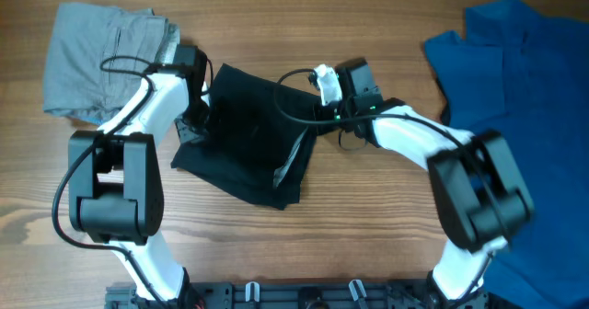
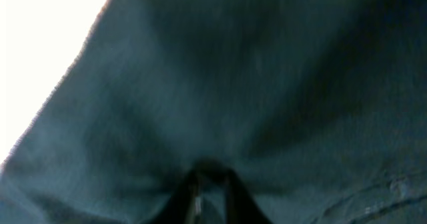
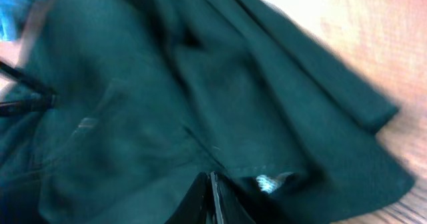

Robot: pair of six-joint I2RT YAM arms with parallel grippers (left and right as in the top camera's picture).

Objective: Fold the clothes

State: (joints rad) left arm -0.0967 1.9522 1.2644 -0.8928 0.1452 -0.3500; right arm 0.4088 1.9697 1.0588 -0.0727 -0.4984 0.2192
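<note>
A black garment (image 1: 247, 142) lies crumpled at the middle of the wooden table (image 1: 368, 226). My left gripper (image 1: 196, 105) is at its upper left edge and my right gripper (image 1: 319, 109) at its upper right edge. In the left wrist view the jaws (image 2: 212, 179) are slightly open over the dark cloth (image 2: 253, 84), which fills the frame. In the right wrist view the fingers (image 3: 211, 187) are pressed together on the dark cloth (image 3: 167, 104), with a small white label (image 3: 267, 182) beside them.
A folded grey garment (image 1: 99, 59) lies at the back left. A blue garment (image 1: 526, 79) is spread over the right side of the table. The arm bases stand at the front edge.
</note>
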